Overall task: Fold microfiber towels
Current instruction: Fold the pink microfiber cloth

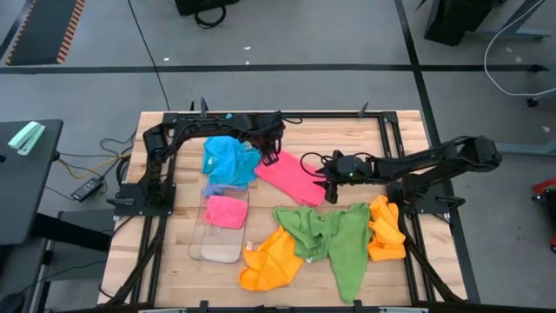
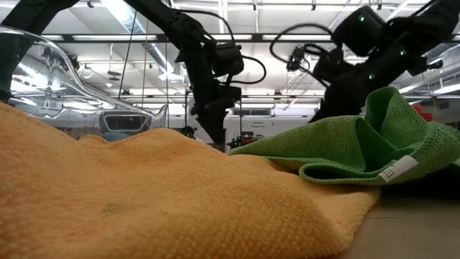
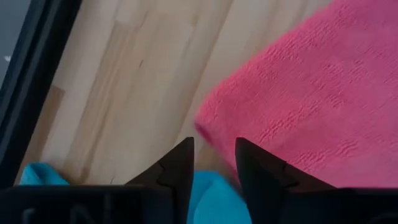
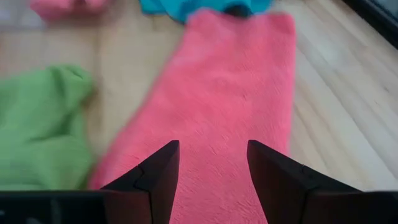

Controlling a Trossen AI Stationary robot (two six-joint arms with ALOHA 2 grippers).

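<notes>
We look down on a wooden table [image 1: 174, 252] with the towels spread over it. The biggest is the green towel [image 1: 334, 239], lying crumpled near the front, between two orange ones: one orange towel [image 1: 271, 259] at its left and a second orange towel [image 1: 386, 229] at its right. In the middle lies the pink towel [image 1: 289, 176], folded into a long strip and flat on the wood. Beside its far end we see the blue towel [image 1: 229, 161], bunched up, just beside the far end of a clear tray [image 1: 208, 246]. A smaller folded pink cloth [image 1: 226, 211] rests in that tray.

The left gripper [image 1: 270, 158] is at the far end of the pink towel, between it and the blue towel. Its fingers [image 3: 180, 168] stand a little apart and we see nothing between them. The right gripper [image 1: 326, 184] is over the near end of the same pink towel, with its fingers [image 4: 158, 174] spread and empty.
</notes>
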